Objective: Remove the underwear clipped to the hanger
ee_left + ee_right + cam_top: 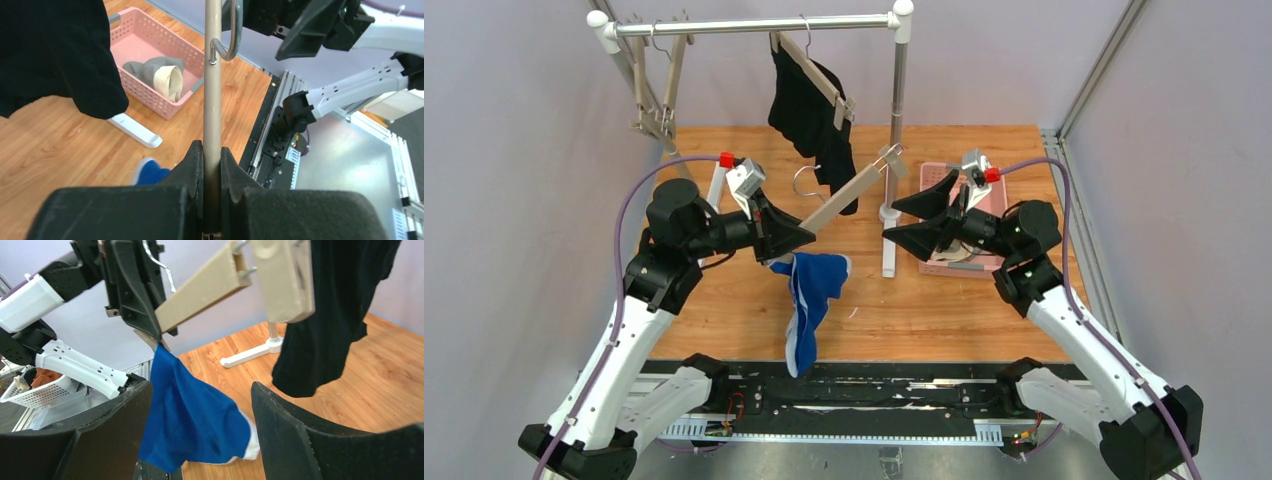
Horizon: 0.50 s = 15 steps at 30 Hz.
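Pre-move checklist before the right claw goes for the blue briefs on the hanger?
1. Left claw grip on the hanger: ok, shut on the bar.
2. Right claw ready: ok, open and empty.
3. Free-end clip released: ok, holds nothing.
4. Blue briefs off the hanger: not ok, they hang from the end at the left claw.
5. What holds them there: the hanger's clip at that end.
6. Pink basket has room: ok, only the grey briefs lie inside.
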### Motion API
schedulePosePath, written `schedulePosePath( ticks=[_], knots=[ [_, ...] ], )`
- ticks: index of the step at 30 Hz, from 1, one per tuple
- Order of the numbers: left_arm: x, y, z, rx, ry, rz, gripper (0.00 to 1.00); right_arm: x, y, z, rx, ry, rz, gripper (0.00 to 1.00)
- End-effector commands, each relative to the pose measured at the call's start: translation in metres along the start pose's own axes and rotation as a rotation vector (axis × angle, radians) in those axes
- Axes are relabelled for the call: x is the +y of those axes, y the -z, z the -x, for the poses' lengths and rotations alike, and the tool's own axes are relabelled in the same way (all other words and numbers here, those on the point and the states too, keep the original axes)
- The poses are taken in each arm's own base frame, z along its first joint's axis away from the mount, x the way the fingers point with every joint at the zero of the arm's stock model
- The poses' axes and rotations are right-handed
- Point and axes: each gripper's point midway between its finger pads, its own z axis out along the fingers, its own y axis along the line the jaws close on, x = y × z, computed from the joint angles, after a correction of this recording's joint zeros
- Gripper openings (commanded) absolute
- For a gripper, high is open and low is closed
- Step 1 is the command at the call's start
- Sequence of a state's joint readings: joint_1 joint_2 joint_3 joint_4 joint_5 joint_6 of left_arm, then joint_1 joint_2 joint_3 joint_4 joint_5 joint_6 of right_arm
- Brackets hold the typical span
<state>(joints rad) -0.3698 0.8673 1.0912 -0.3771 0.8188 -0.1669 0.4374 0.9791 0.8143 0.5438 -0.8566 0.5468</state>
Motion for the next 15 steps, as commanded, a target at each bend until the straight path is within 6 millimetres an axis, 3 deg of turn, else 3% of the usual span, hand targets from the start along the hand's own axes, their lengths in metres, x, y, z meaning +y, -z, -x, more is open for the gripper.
schedulePosePath(
  ticks=[1, 6, 15],
  knots=[
    [-0.021, 0.004, 0.040, -0.193, -0.039, -0.054, 0.00, 0.021, 0.001, 0.026, -0.147, 0.060, -0.008, 0.74],
    [-0.022, 0.000, 0.045, -0.256, 0.015, -0.079, 0.00, 0.032, -0.002, 0.045, -0.266, 0.049, 0.039, 0.76],
    [-0.031, -0.027, 0.036, -0.228, 0.020, -0.142, 0.00, 0.046, -0.047, 0.047, -0.262, 0.042, 0.161, 0.73]
  ],
)
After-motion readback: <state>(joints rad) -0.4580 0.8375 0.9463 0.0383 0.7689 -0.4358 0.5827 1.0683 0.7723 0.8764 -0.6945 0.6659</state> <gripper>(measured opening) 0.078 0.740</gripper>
